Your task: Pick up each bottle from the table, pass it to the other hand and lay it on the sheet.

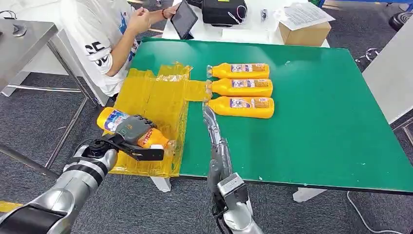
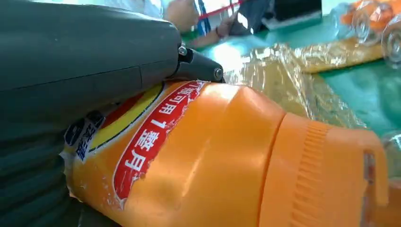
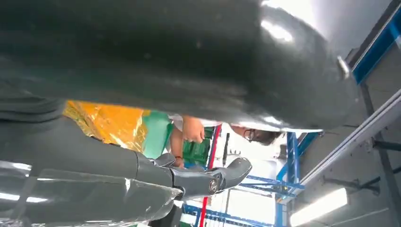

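My left hand [image 1: 132, 130] grips an orange bottle [image 1: 111, 119] with a red and blue label, tilted over the near part of the yellow sheet [image 1: 151, 95]. In the left wrist view the bottle [image 2: 213, 161] lies under the grey thumb, its ribbed orange cap end pointing away. Three more orange bottles lie side by side on the green table [image 1: 311, 122]: far [image 1: 241, 70], middle [image 1: 243, 87], near [image 1: 246, 107]. My right hand [image 1: 209, 114] is held still, high above the table, its fingers [image 3: 208, 179] stretched out with nothing seen between them.
A person in a white shirt [image 1: 97, 39] sits at the table's far left corner beside the sheet, holding a tablet [image 1: 183, 18]. A cardboard box [image 1: 304, 34], papers and a black bag [image 1: 224, 10] stand behind the table. A grey table [image 1: 24, 34] stands at the left.
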Controlling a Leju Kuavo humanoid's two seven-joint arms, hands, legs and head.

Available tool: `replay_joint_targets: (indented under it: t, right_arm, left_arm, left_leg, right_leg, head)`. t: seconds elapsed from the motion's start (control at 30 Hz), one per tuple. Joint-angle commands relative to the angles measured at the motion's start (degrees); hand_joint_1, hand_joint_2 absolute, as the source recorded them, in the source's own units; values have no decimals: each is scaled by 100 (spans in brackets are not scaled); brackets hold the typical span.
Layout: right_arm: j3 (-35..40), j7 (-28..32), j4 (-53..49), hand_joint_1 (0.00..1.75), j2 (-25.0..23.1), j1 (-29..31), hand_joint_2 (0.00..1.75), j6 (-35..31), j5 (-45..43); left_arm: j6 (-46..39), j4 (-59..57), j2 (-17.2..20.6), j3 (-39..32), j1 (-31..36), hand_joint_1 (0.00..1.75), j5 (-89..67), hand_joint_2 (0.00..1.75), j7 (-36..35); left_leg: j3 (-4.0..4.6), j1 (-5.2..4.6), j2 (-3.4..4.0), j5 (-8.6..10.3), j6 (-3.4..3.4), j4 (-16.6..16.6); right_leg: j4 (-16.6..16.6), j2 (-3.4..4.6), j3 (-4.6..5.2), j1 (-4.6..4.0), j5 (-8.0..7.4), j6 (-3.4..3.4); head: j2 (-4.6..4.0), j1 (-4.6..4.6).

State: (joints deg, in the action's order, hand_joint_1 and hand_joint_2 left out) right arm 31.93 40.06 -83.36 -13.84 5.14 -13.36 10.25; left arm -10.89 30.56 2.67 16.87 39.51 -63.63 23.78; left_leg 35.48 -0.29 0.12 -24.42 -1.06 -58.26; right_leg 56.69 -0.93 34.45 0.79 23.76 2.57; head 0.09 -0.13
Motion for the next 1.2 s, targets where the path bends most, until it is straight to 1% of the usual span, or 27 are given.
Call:
replay_joint_targets:
  t: [0.03, 0.07, 0.1, 0.17, 0.2, 0.23, 0.27, 0.33, 0.37, 0.4, 0.43, 0.47, 0.5, 0.53, 0.57, 0.63, 0.67, 0.7, 0.8, 0.87, 0.9, 0.93, 1.07, 1.1, 1.2]
  right_arm:
    - [86, -6, 320, 0, 126, 141, 0, 76, -85]
    - [82, -6, 373, 0, 119, 150, 0, 92, -88]
    - [79, -6, 385, 0, 114, 152, 0, 102, -90]
    - [86, -6, 459, 0, 96, 165, 0, 147, -83]
    - [83, -6, 467, 0, 87, 167, 0, 151, -72]
    - [80, -6, 530, 0, 59, 177, 0, 178, -62]
    - [84, -6, 565, 0, 49, 184, 0, 176, -49]
    - [82, -6, 595, 0, 37, 188, 0, 194, -47]
    - [85, -6, 633, 0, 35, 199, 0, 211, -44]
    - [74, -6, 697, 0, 18, 210, 0, 230, -40]
    - [72, -6, 719, 0, 8, 217, 0, 244, -36]
    - [79, -6, 754, 0, 13, 216, 0, 254, -25]
    - [78, -6, 780, 0, 5, 222, 0, 267, -33]
    - [75, -6, 813, 0, 2, 228, 0, 277, -33]
    - [74, -6, 826, 0, -5, 237, 0, 281, -34]
    - [81, -6, 873, 0, -5, 232, 0, 310, -39]
    - [81, -6, 908, 0, -18, 246, 0, 320, -30]
    - [85, -6, 936, 0, -16, 242, 0, 322, -18]
    - [83, -6, 954, 0, -24, 247, 0, 330, -22]
    - [83, -6, 983, 0, -27, 257, 0, 348, -19]
    - [76, -6, 995, 0, -36, 259, 0, 357, -28]
    - [81, -6, 1005, 0, -32, 265, 0, 355, -20]
    - [55, -6, 1111, 0, -40, 309, 0, 384, -54]
    - [50, -6, 1115, 0, -42, 314, 0, 388, -54]
    - [49, -6, 1178, 0, -47, 336, 0, 410, -65]
  left_arm:
    - [325, -641, 89, -82, 357, 175, 158, 175, 0]
    - [375, -658, 101, -117, 354, 175, 202, 175, 15]
    - [408, -663, 105, -149, 347, 175, 244, 175, 41]
    - [468, -675, 109, -167, 335, 175, 274, 175, 38]
    - [514, -679, 99, -195, 334, 175, 310, 175, 33]
    - [647, -662, 55, -339, 284, 175, 505, 175, 83]
    - [689, -656, 31, -400, 244, 175, 589, 175, 111]
    - [770, -627, 14, -448, 176, 173, 683, 175, 147]
    - [812, -639, 4, -492, 155, 86, 741, 175, 147]
    - [927, -641, -1, -524, 116, 91, 821, 175, 162]
    - [986, -643, 13, -516, 98, 93, 839, 175, 170]
    - [988, -640, 26, -519, 64, 52, 855, 175, 197]
    - [991, -637, 28, -528, 38, 26, 876, 175, 224]
    - [1004, -635, 32, -536, 17, 5, 897, 175, 247]
    - [1018, -631, 33, -540, 0, 0, 914, 175, 261]
    - [1044, -623, 29, -556, -39, 0, 955, 175, 292]
    - [1074, -612, 31, -538, -56, 0, 958, 175, 300]
    - [1114, -612, 29, -554, -69, 0, 994, 175, 322]
    - [1149, -613, 37, -540, -89, 0, 1000, 175, 338]
    - [1315, -616, 64, -545, -108, 0, 1078, 175, 396]
    - [1415, -590, 102, -523, -148, 0, 1138, 175, 445]
    - [1515, -582, 126, -513, -174, 0, 1203, 0, 494]
    - [1769, -589, 227, -474, -252, 0, 1342, 0, 608]
    - [1777, -572, 246, -459, -267, 0, 1353, 0, 610]
    - [2236, -580, 361, -453, -297, 0, 1623, 0, 730]
  left_leg:
    - [-19, 11, 4, -8, 9, 0]
    - [-26, 14, 4, -11, 11, 1]
    - [-13, 7, 3, -4, 6, 3]
    - [-34, 15, 8, -14, 11, 1]
    - [-24, 9, 6, -8, 7, 4]
    - [-32, 13, 8, -13, 10, 1]
    - [-17, 7, 7, -5, 6, 4]
    - [-40, 13, 12, -12, 11, 7]
    - [-23, 7, 9, -6, 7, 6]
    - [-34, 10, 9, -9, 10, 8]
    - [-23, 6, 8, -5, 7, 8]
    - [-30, 9, 10, -8, 9, 7]
    - [-42, 11, 14, -11, 11, 11]
    - [-29, 6, 9, -6, 7, 10]
    - [-40, 10, 13, -11, 11, 10]
    - [-39, 8, 16, -9, 9, 13]
    - [-25, 4, 10, -6, 6, 9]
    - [-34, 7, 11, -9, 8, 10]
    - [-24, 3, 9, -5, 5, 9]
    - [-45, 9, 12, -10, 10, 15]
    - [-32, 6, 9, -7, 7, 10]
    - [-25, 3, 9, -5, 5, 9]
    - [-54, 9, 22, -11, 11, 17]
    - [-44, 3, 16, -7, 7, 13]
    - [-54, 6, 20, -6, 10, 16]
  right_leg:
    - [-5, 10, -19, -10, 4, -10]
    - [-6, 12, -27, -12, 6, -12]
    - [-5, 8, -13, -6, 2, -6]
    - [-8, 16, -35, -13, 8, -12]
    - [-7, 13, -24, -7, 4, -8]
    - [-7, 17, -33, -11, 7, -11]
    - [-5, 12, -17, -5, 2, -7]
    - [-10, 20, -39, -11, 6, -12]
    - [-7, 14, -22, -6, 2, -8]
    - [-10, 16, -34, -8, 4, -10]
    - [-8, 14, -22, -5, 1, -7]
    - [-10, 16, -30, -7, 3, -9]
    - [-14, 22, -40, -9, 3, -12]
    - [-10, 15, -27, -5, 2, -8]
    - [-12, 21, -39, -8, 4, -11]
    - [-15, 23, -37, -7, 2, -10]
    - [-9, 16, -24, -3, 1, -6]
    - [-12, 18, -34, -6, 3, -8]
    - [-8, 14, -23, -2, 1, -6]
    - [-17, 21, -45, -7, 3, -11]
    - [-11, 16, -33, -4, 2, -8]
    - [-8, 15, -25, -1, 1, -6]
    - [-17, 32, -52, -7, 1, -12]
    - [-12, 24, -43, -2, 0, -8]
    - [-15, 29, -51, -4, -2, -12]
  head:
    - [0, 0]
    - [0, 0]
    - [0, 0]
    - [0, 0]
    - [0, 0]
    - [0, 0]
    - [0, 0]
    - [0, 0]
    - [0, 0]
    - [0, 0]
    - [0, 0]
    - [0, 0]
    - [0, -2]
    - [0, 0]
    - [0, 0]
    - [0, 0]
    - [0, -2]
    - [0, 0]
    - [0, 0]
    - [0, 0]
    - [0, 0]
    - [0, -2]
    - [0, 0]
    - [0, 0]
    - [0, 0]
